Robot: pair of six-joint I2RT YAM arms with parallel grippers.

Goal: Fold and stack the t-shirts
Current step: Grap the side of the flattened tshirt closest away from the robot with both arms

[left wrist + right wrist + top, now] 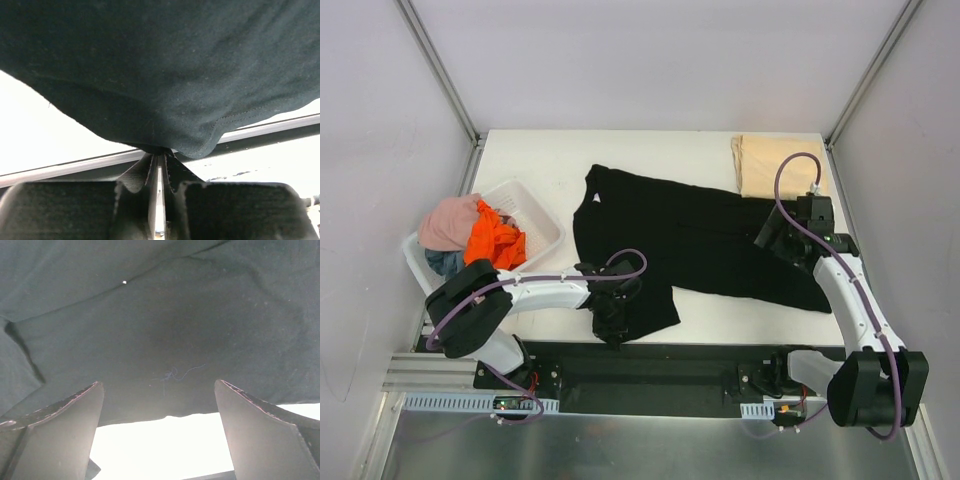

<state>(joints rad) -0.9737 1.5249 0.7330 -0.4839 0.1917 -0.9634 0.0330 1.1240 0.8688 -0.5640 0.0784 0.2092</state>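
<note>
The left gripper (159,159) pinches the near hem of the black shirt (690,235); the right gripper (159,390) gapes over its right end. The tan shirt (760,168) seems folded far right; the orange shirt (498,240) and others wait in the basket (538,212).

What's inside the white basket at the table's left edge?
The white basket holds a crumpled pink tee, an orange tee beside it, and a grey-blue one peeking out below the pink. Whatever lies beneath them is covered.

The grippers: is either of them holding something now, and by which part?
The left gripper is shut on the black t-shirt, pinching its near hemmed edge. The right gripper stands open over the same shirt and holds nothing.
</note>
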